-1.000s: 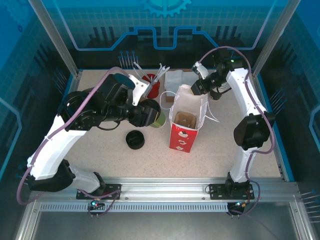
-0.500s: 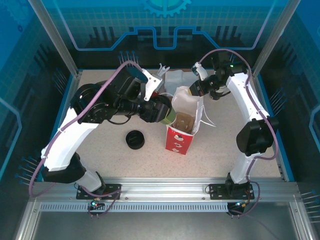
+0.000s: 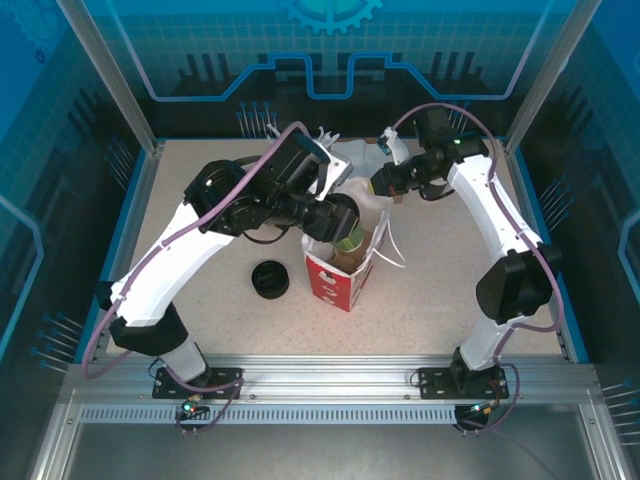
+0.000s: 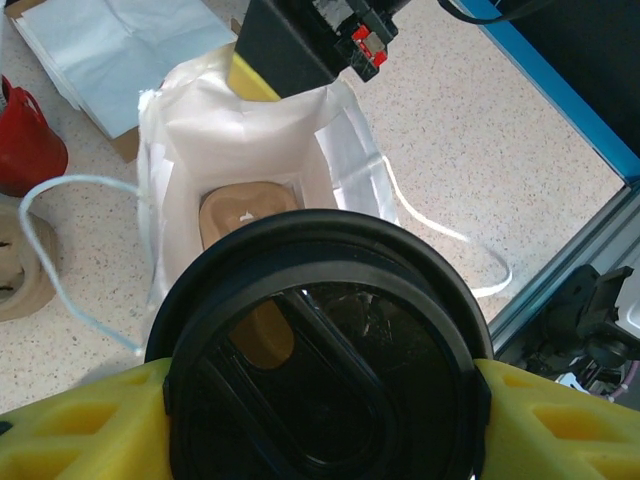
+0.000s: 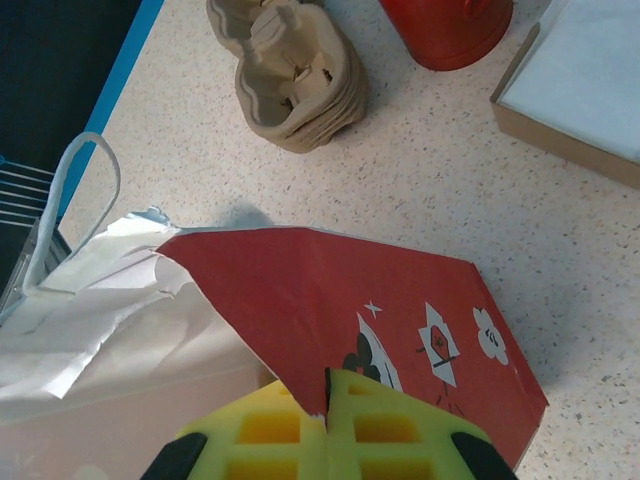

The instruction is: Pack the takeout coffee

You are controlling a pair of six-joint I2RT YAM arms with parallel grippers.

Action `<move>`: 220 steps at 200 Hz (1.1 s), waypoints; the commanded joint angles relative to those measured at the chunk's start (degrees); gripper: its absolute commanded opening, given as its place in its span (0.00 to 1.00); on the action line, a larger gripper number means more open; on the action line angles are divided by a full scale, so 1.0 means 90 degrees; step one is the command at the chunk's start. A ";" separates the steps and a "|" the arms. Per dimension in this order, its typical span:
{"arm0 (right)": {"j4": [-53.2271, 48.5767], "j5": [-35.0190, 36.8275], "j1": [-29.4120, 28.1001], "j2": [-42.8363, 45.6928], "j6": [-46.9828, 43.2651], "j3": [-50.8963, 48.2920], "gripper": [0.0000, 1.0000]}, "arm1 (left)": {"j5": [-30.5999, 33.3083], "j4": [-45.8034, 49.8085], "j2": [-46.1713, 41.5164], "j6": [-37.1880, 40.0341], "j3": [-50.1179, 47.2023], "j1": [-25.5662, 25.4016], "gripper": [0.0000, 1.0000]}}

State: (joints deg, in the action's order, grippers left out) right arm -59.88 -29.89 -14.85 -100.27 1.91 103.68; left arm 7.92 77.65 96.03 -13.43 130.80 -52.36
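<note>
The takeout coffee, an olive-green cup with a black lid, hangs just above the mouth of the red and white paper bag. My left gripper is shut on the cup, with a yellow finger on each side of the lid. A brown cardboard carrier lies at the bottom of the bag. My right gripper is shut on the bag's far rim. Its yellow pads pinch the red paper edge.
A low stack of black lids sits left of the bag. A red holder, a stack of cardboard carriers and a box of white napkins stand behind it. White bag handles stick out above the table.
My left arm has carried the cup rightward until it is over the bag's mouth. My right gripper has shut on the bag's rim, and the bag has shifted left and tilted.
</note>
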 commanded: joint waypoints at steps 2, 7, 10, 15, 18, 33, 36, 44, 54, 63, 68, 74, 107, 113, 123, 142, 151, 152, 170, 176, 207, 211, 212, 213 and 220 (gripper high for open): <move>0.0127 0.0097 -0.0135 0.0266 0.0300 -0.0106 0.04 | 0.0175 -0.0130 0.0127 -0.0038 0.0103 -0.0095 0.65; 0.0129 0.0115 -0.0134 0.0277 0.0352 -0.0120 0.04 | 0.0232 -0.0149 0.0139 -0.0041 0.0047 -0.0101 0.65; 0.0134 0.0124 -0.0141 0.0286 0.0372 -0.0123 0.03 | 0.0258 -0.0164 0.0149 -0.0041 0.0009 -0.0100 0.65; 0.0139 0.0126 -0.0147 0.0299 0.0404 -0.0139 0.03 | 0.0306 -0.0196 0.0160 -0.0041 -0.0069 -0.0104 0.65; 0.0139 0.0126 -0.0163 0.0311 0.0405 -0.0153 0.03 | 0.0331 -0.0207 0.0160 -0.0041 -0.0108 -0.0104 0.65; 0.0184 0.0155 -0.0215 0.0384 0.0410 -0.0219 0.03 | 0.0435 -0.0323 0.0169 -0.0068 -0.0361 -0.0102 0.65; 0.0188 0.0170 -0.0228 0.0397 0.0404 -0.0223 0.03 | 0.0435 -0.0362 0.0161 -0.0070 -0.0412 -0.0101 0.65; 0.0183 0.0203 -0.0260 0.0425 0.0419 -0.0243 0.03 | 0.0450 -0.0490 0.0140 -0.0070 -0.0573 -0.0101 0.65; 0.0221 0.0215 -0.0282 0.0470 0.0446 -0.0281 0.03 | 0.0525 -0.0647 0.0107 -0.0080 -0.0791 -0.0093 0.65; 0.0270 0.0237 -0.0298 0.0512 0.0465 -0.0339 0.02 | 0.0581 -0.0765 0.0092 -0.0094 -0.0975 -0.0091 0.65; 0.0290 0.0248 -0.0308 0.0532 0.0480 -0.0373 0.02 | 0.0590 -0.0830 0.0085 -0.0095 -0.1052 -0.0086 0.66; 0.0313 0.0243 -0.0314 0.0553 0.0492 -0.0401 0.02 | 0.0608 -0.0909 0.0083 -0.0100 -0.1143 -0.0088 0.66; 0.0355 0.0218 -0.0383 0.0613 0.0458 -0.0465 0.02 | 0.0599 -0.1332 0.0048 -0.0176 -0.1678 -0.0015 0.67; 0.0348 0.0231 -0.0386 0.0614 0.0447 -0.0472 0.02 | 0.0576 -0.1406 0.0048 -0.0198 -0.1759 0.0001 0.67; 0.0328 0.0231 -0.0391 0.0623 0.0441 -0.0452 0.02 | 0.0556 -0.1523 0.0043 -0.0207 -0.1849 0.0008 0.67; 0.0329 0.0196 -0.0415 0.0688 0.0435 -0.0442 0.01 | 0.0582 -0.1676 0.0061 -0.0260 -0.1983 0.0007 0.67; 0.0344 0.0198 -0.0430 0.0735 0.0466 -0.0435 0.01 | 0.0609 -0.1707 0.0091 -0.0288 -0.2048 0.0007 0.67; 0.0339 0.0197 -0.0430 0.0738 0.0469 -0.0430 0.01 | 0.0611 -0.1710 0.0096 -0.0291 -0.2060 0.0007 0.67; 0.0325 0.0224 -0.0459 0.0813 0.0478 -0.0382 0.00 | 0.0599 -0.1883 0.0059 -0.0407 -0.2329 0.0007 0.67; 0.0334 0.0246 -0.0457 0.0836 0.0512 -0.0387 0.01 | 0.0603 -0.1936 0.0036 -0.0444 -0.2417 0.0007 0.67; 0.0305 0.0253 -0.0508 0.1001 0.0528 -0.0367 0.00 | 0.0627 -0.2042 -0.0053 -0.0578 -0.2620 0.0007 0.67; 0.0314 0.0238 -0.0508 0.1020 0.0547 -0.0356 0.00 | 0.0646 -0.2048 -0.0063 -0.0603 -0.2646 0.0006 0.66; 0.0314 0.0232 -0.0508 0.1027 0.0553 -0.0352 0.00 | 0.0659 -0.2047 -0.0064 -0.0605 -0.2648 0.0006 0.66; 0.0315 0.0229 -0.0508 0.1030 0.0561 -0.0350 0.00 | 0.0666 -0.2056 -0.0064 -0.0611 -0.2648 0.0007 0.66; 0.0315 0.0176 -0.0513 0.1052 0.0571 -0.0314 0.00 | 0.0696 -0.2080 -0.0091 -0.0661 -0.2703 0.0007 0.67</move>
State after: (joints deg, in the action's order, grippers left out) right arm -57.76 -27.40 -18.50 -93.23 6.07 99.79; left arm 12.36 61.01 97.03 -17.04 107.74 -52.56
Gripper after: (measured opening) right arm 0.042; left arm 0.667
